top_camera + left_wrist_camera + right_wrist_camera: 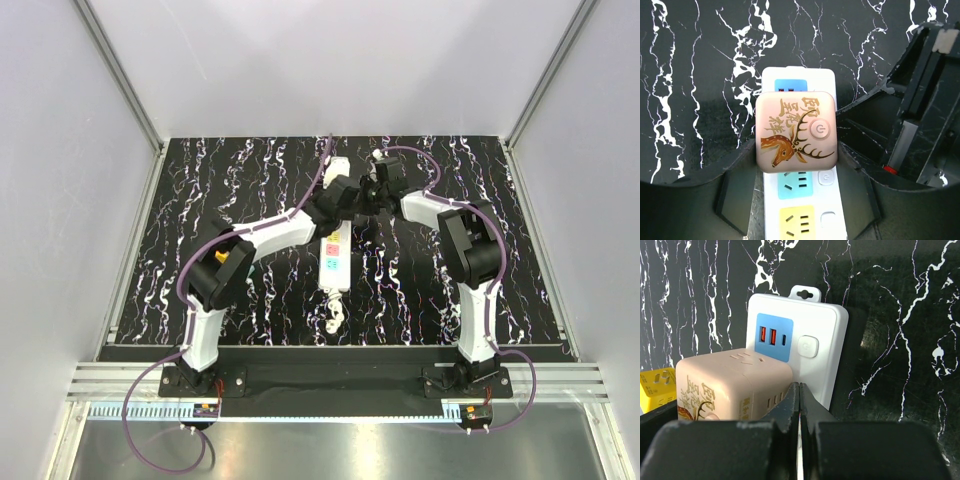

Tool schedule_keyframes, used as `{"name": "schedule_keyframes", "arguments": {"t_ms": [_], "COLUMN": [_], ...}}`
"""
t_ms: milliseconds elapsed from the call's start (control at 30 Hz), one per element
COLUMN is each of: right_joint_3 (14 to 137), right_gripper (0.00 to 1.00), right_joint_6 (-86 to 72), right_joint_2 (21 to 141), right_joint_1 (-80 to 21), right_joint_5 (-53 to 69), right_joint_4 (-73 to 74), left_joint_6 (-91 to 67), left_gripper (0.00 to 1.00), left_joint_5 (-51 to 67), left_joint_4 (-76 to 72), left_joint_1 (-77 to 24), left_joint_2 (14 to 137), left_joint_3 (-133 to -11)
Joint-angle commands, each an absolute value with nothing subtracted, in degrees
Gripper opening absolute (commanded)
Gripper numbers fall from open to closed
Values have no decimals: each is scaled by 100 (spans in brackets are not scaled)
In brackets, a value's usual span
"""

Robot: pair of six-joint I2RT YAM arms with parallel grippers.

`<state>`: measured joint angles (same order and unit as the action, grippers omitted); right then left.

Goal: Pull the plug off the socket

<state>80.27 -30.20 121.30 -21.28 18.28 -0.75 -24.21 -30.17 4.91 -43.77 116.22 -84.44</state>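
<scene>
The socket, a long white power strip (333, 262) with coloured outlets, lies lengthwise mid-table, with its knotted cord (335, 318) at the near end. A pink cube plug (795, 131) with a deer picture sits plugged into it near the far end, and shows in the right wrist view (730, 385) too. My left gripper (797, 182) is closed on the cube. Its fingers (735, 197) grip the cube by its two sides. My right gripper (800, 388) is shut and empty. Its tips rest on the strip (835, 340) right beside the cube. From above, both grippers (352, 196) meet over the cube and hide it.
The black marbled mat (250, 290) covers the table, with grey walls on three sides. The right arm's gripper body (920, 100) sits close on the right of the cube. The strip's blue USB panel (774, 337) and a switch (807, 346) lie beyond the cube.
</scene>
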Motion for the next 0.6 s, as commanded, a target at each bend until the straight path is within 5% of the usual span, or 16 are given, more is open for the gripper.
{"name": "schedule_keyframes", "arguments": {"t_ms": [0,567], "right_joint_3": [7963,8139], "right_gripper": [0,0], "right_joint_6": [-2690,-2549], "right_joint_2": [12656,12718], "right_joint_1": [-2347,-2434], "right_joint_5": [1283,1195], "right_joint_4": [677,914], "left_joint_6": [-2944,-3419], "left_gripper": [0,0], "left_joint_5": [-2268,-2558], "left_joint_4": [-369,0], "left_joint_1": [-4430,-4280], "left_joint_2": [11303,11558], "left_joint_3": [-9176,-10019]}}
